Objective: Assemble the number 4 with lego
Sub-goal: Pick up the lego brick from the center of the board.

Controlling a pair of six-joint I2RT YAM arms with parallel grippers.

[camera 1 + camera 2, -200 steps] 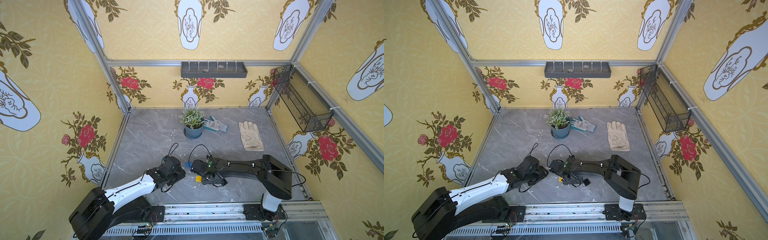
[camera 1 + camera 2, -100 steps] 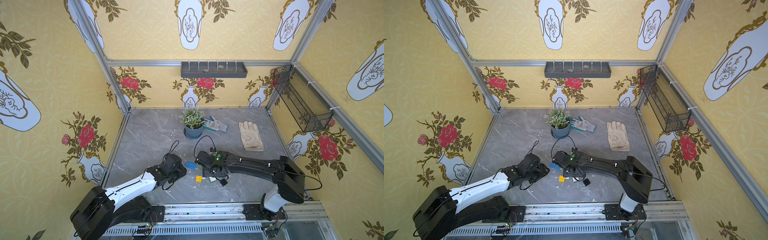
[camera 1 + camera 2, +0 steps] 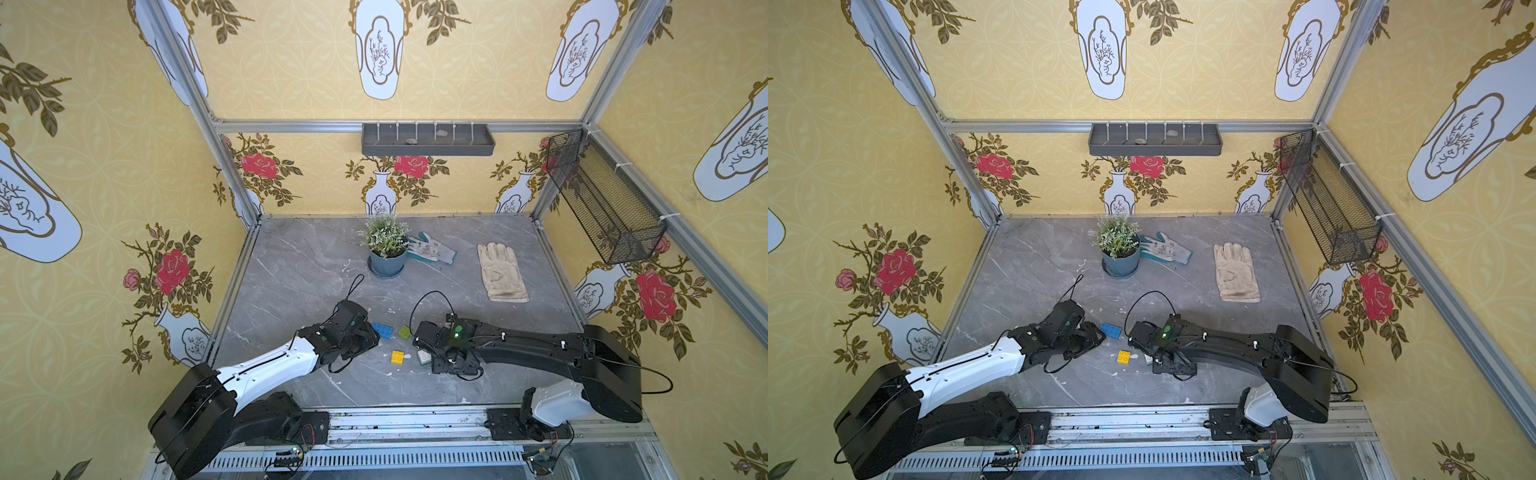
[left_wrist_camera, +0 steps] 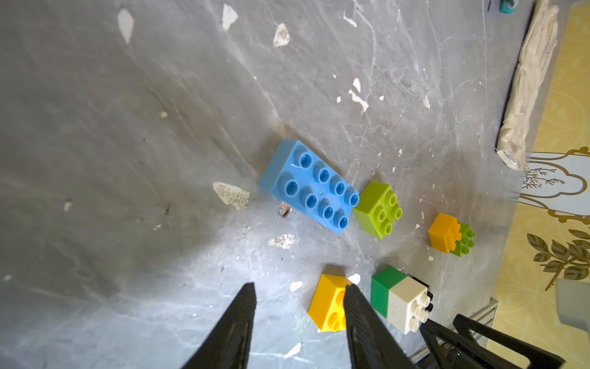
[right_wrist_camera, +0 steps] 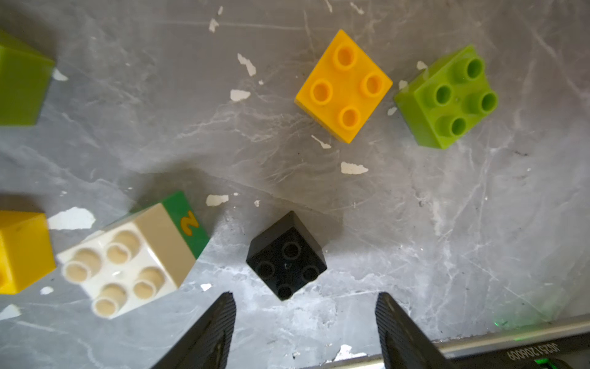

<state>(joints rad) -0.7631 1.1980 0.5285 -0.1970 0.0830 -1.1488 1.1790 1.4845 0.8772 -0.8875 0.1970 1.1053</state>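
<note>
The right claw (image 5: pixel 305 295) hangs wide and empty just short of the black brick (image 5: pixel 286 255) on the counter (image 5: pixel 415 223). The brick sits cornerwise to its jaws, so closing could spin it toward the white-on-green stack (image 5: pixel 134 255) beside it. The left claw (image 4: pixel 299 285), half-spread, holds nothing.

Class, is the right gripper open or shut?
Open: right gripper jaws stand apart, empty; black brick lies just beyond its tips.
</note>
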